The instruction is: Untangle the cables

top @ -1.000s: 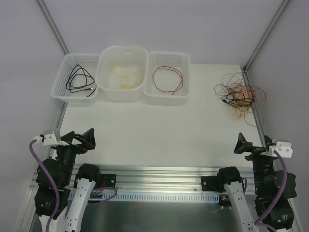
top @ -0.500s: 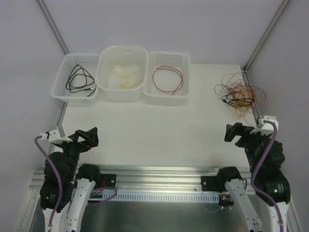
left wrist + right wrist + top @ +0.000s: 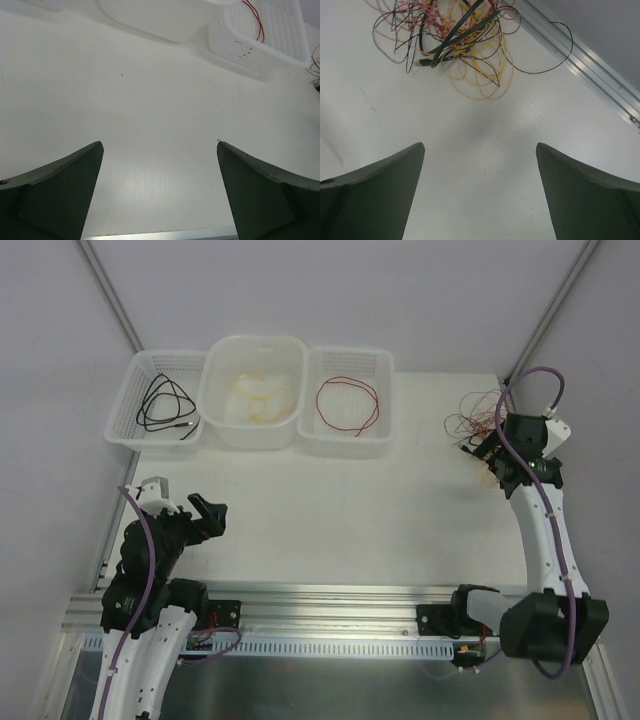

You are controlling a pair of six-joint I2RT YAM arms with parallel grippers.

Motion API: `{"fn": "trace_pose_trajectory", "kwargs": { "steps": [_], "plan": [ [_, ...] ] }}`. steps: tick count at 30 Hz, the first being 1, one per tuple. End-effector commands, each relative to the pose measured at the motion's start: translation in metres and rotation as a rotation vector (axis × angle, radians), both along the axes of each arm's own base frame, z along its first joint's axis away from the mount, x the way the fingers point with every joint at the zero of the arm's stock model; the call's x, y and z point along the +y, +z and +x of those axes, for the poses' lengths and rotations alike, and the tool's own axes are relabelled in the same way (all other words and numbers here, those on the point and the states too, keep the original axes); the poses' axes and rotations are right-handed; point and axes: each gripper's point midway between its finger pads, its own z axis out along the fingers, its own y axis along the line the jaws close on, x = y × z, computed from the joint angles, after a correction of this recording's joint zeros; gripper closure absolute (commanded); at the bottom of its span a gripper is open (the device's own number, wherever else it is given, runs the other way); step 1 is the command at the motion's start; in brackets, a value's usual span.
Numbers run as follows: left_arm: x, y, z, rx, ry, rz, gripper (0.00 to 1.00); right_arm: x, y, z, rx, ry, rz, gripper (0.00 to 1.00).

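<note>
While three cables lie sorted in baskets, the 2 o'clock tangle is untouched, left tool and right tool open.

The tangled cables are black, red and yellow-orange against the plain white surface. The left basket, white with a fine grid of holes, holds a black wire. The smooth, milky middle tub holds what looks like a yellow wire. The right basket, white mesh, holds a red loop. The left tool and right tool are dark grey.
</note>
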Motion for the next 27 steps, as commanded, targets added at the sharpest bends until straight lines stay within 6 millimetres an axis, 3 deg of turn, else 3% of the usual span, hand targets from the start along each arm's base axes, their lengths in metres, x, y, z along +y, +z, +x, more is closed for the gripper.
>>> {"fn": "trace_pose_trajectory", "kwargs": {
  "steps": [1, 5, 6, 9, 12, 13, 14, 16, 19, 20, 23, 24, 26, 27],
  "plan": [
    [-0.010, 0.016, 0.005, -0.072, -0.061, -0.002, 0.01, -0.024, 0.015, 0.040, -0.139, -0.159, 0.139, 0.00],
    [-0.017, 0.015, 0.003, -0.071, -0.103, -0.016, 0.01, -0.049, -0.006, 0.076, -0.140, -0.232, 0.233, 0.01],
    [-0.018, 0.015, 0.003, -0.073, -0.106, -0.017, 0.01, -0.056, -0.020, 0.084, -0.117, -0.250, 0.249, 0.00],
    [-0.017, 0.017, 0.003, -0.087, -0.102, -0.018, 0.01, -0.068, -0.026, 0.108, -0.150, -0.281, 0.297, 0.00],
    [-0.017, 0.017, 0.003, -0.090, -0.102, -0.017, 0.01, -0.077, -0.054, 0.131, -0.114, -0.334, 0.380, 0.00],
    [-0.018, 0.016, 0.003, -0.085, -0.105, -0.017, 0.01, -0.079, -0.075, 0.139, -0.087, -0.358, 0.406, 0.00],
    [-0.019, 0.016, 0.003, -0.085, -0.111, -0.019, 0.01, -0.081, -0.078, 0.146, -0.096, -0.366, 0.419, 0.01],
    [-0.021, 0.016, 0.004, -0.081, -0.124, -0.019, 0.01, -0.083, -0.103, 0.155, -0.075, -0.387, 0.438, 0.01],
    [-0.023, 0.014, 0.005, -0.072, -0.135, -0.018, 0.01, -0.090, -0.118, 0.167, -0.094, -0.413, 0.452, 0.04],
    [-0.023, 0.013, 0.005, -0.069, -0.137, -0.017, 0.01, -0.089, -0.133, 0.168, -0.062, -0.421, 0.458, 0.05],
    [-0.023, 0.013, 0.006, -0.071, -0.139, -0.016, 0.01, -0.088, -0.145, 0.169, -0.033, -0.418, 0.469, 0.23],
    [-0.023, 0.012, 0.006, -0.069, -0.139, -0.016, 0.01, -0.087, -0.152, 0.163, -0.013, -0.412, 0.464, 0.43],
    [-0.024, 0.011, 0.006, -0.064, -0.142, -0.017, 0.01, -0.084, -0.146, 0.156, -0.016, -0.398, 0.451, 0.59],
    [-0.025, 0.012, 0.007, -0.066, -0.147, -0.016, 0.01, -0.082, -0.142, 0.152, -0.013, -0.387, 0.445, 0.72]
  ]
}}
